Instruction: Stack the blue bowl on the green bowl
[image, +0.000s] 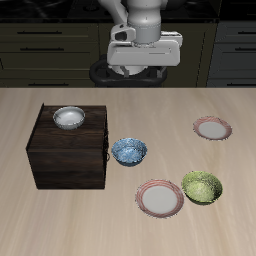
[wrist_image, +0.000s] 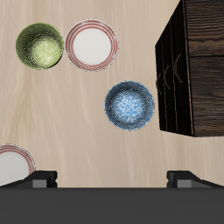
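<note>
- Nearest the front edge of the table (image: 60, 225) sit a pink-rimmed plate (image: 159, 197) and the green bowl (image: 202, 186), just beside each other.
- Farther back, the blue bowl (image: 129, 151) rests on the table close to a dark wooden cabinet (image: 68, 150), untouched.
- High above, near the table's back, hangs the gripper (image: 143, 68); its fingers (wrist_image: 35, 180) look spread wide and hold nothing.
- My judgement: the reach has not begun. Next the hand must drop over the blue bowl's rim without knocking the cabinet.
- Fingertips are visible near the bottom edge in the wrist view, and below the hand in the exterior view.
</note>
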